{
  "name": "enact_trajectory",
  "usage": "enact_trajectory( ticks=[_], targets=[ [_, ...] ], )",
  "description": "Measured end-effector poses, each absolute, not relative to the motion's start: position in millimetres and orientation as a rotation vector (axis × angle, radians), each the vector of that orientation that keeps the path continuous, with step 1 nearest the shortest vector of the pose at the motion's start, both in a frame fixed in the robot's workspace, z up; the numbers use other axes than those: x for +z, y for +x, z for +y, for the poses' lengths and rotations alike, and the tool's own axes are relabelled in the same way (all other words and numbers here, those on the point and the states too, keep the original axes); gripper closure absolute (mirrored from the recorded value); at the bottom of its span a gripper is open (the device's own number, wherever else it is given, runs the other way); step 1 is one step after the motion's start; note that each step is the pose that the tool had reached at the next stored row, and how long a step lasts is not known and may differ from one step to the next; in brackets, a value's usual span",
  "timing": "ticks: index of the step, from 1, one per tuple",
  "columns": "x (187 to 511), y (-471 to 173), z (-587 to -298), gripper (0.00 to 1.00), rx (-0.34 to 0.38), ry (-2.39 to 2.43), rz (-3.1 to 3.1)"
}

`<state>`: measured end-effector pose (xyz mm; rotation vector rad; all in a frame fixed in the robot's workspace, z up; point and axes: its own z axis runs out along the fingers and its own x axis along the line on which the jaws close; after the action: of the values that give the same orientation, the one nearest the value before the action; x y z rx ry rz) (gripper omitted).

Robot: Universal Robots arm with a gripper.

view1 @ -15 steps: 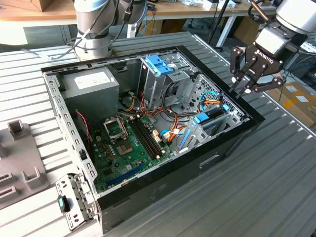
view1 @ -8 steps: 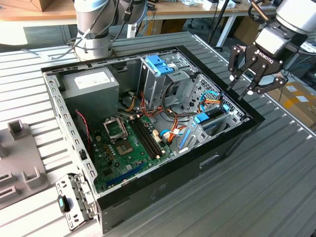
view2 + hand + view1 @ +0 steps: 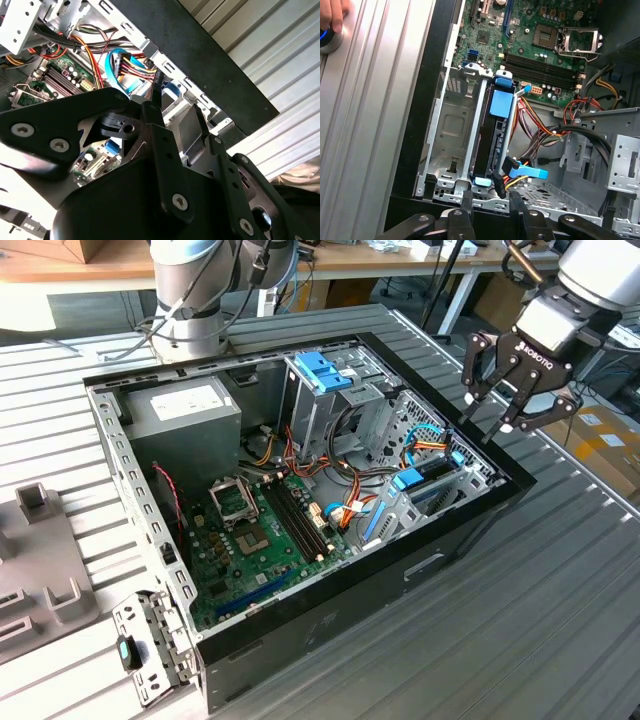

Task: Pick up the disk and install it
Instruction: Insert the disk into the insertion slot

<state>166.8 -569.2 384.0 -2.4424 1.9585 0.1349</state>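
While the gripper [image 3: 492, 405] is hanging in the air with nothing in it, its two black fingers [image 3: 467, 202] are standing partly open. In the exterior view it is floating at 2 o'clock from the middle of the case [image 3: 330, 620], just past the black rim.

The disk [image 3: 490, 140] is sitting inside the case, standing on its thin edge in a metal slot. In the first wrist view it is looking like a long dark slab with a blue plastic tab at each end and a light blue patch on its side. Red, yellow and blue wires [image 3: 520, 175] are touching the end nearer the gripper. A silver bay [image 3: 451, 125] is lying just beside the disk.

In the exterior view the disk [image 3: 430, 480] is sitting at 3 o'clock in the case, and the gripper is hanging at 1 o'clock from it, not touching it. The green board [image 3: 255, 540] is lying at 7 o'clock, the grey box [image 3: 185, 415] at 10 o'clock and the cage [image 3: 322, 370] with its blue top at 12 o'clock. The case is resting on a ribbed silver table [image 3: 520, 640].

In the first wrist view a person's fingertips [image 3: 331, 15] are resting on a round knob [image 3: 332, 42] with a blue ring, on the table outside the case.
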Motion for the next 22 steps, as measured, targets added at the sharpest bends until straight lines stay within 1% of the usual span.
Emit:
enact_trajectory(
  ticks=[22],
  targets=[
    [372.7,166.3,-569.1,0.58,0.135,-2.442,1.958]
  ],
)
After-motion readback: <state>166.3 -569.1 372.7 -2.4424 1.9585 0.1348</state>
